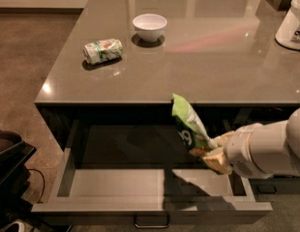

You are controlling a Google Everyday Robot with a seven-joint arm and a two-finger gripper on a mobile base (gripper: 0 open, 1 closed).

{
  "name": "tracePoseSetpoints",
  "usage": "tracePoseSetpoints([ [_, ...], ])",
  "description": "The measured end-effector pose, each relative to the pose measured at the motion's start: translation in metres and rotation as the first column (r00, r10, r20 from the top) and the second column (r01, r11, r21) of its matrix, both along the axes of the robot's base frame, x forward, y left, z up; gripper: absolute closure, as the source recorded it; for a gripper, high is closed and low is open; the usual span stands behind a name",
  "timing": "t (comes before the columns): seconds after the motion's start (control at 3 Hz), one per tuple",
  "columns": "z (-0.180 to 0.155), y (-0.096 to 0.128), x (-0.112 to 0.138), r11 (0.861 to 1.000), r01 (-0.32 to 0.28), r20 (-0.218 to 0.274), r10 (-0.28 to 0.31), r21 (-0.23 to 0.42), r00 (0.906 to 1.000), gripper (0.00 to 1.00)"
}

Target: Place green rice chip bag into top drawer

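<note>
Bag in hand, over the drawer. I am holding the green rice chip bag (pixel 187 122) in the gripper (pixel 210 152), jaws clamped on the bag's lower end. The rest of the bag is standing up and leaning left, its top edge reaching about level with the front lip of the countertop (pixel 188 66). The bag is hanging in the air, touching nothing but the gripper.

The gripper appears to be sitting over the right half of the top drawer (pixel 116 185), with the arm (pixel 266 149) coming in from the right. The drawer is standing pulled well out, grey floor in view, bar handle (pixel 151 223) showing at the bottom edge.

On the countertop a drink can (pixel 103 50) is lying on its side and a white bowl (pixel 149 26) is sitting behind it, both well apart from the bag. A white container (pixel 292 21) is standing at the far right.

I am reading this as the carry-in step: pick done, release not yet done.

The next move, as I am judging it, is lowering the gripper until the bag is sitting below the drawer's rim, then opening the jaws. I am watching the upright top of the bag, since it could catch the counter lip or flop over a drawer wall if released too high. The foil looks light and crumpled, so I am expecting it to tip over rather than drop straight.
</note>
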State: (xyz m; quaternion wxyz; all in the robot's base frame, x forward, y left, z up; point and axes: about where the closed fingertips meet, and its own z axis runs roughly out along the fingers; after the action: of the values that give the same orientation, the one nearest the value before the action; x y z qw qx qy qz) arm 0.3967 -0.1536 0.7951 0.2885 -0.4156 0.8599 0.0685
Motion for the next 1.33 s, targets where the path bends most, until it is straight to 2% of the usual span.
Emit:
tracePoseSetpoints([
  [0.33,-0.012,-0.005,-0.012,0.999,0.052,-0.034,-0.052,0.004,0.9981,1.0],
  [0.67,-0.024,-0.009,-0.013,0.998,0.066,-0.07,-0.067,-0.006,0.9953,1.0],
  [1.33,-0.053,-0.018,0.008,0.999,0.032,-0.121,-0.034,-0.021,0.9921,1.0],
])
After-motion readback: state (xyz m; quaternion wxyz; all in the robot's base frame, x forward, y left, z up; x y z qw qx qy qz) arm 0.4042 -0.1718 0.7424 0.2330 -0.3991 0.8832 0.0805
